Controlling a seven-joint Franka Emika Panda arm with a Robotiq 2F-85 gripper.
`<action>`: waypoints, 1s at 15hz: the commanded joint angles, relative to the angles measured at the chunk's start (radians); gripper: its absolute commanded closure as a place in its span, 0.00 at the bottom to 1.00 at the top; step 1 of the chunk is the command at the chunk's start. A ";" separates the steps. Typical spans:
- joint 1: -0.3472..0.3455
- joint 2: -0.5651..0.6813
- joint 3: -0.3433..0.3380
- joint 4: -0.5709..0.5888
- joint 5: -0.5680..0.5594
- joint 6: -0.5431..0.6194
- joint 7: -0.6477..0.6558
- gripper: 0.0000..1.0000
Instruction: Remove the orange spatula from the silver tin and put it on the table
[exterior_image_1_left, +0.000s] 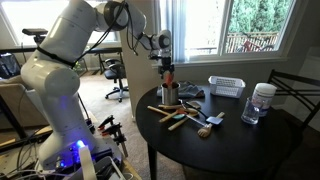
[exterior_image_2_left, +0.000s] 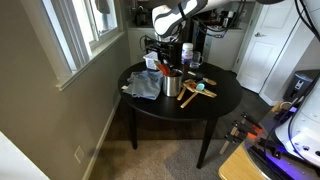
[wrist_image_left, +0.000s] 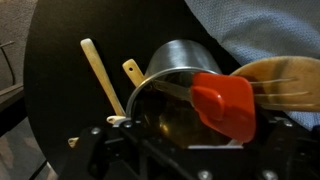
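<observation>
The orange spatula (wrist_image_left: 225, 108) stands in the silver tin (wrist_image_left: 175, 62) on the worktop (wrist_image_left: 60, 90). Its head is just beneath the end effector (exterior_image_1_left: 167, 68). The fingers are spread.

Loose wooden utensils (exterior_image_1_left: 180, 114) just beside the silver tin (exterior_image_1_left: 170, 97) — bare table (exterior_image_1_left: 250, 138) beyond them.

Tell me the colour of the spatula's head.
Orange-red; the orange spatula shows best in the wrist view.
</observation>
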 joint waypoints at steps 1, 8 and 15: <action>-0.021 -0.002 0.013 0.016 0.035 -0.048 0.011 0.00; -0.033 -0.003 0.017 0.019 0.042 -0.041 -0.002 0.40; -0.036 -0.004 0.021 0.018 0.045 -0.039 -0.007 0.85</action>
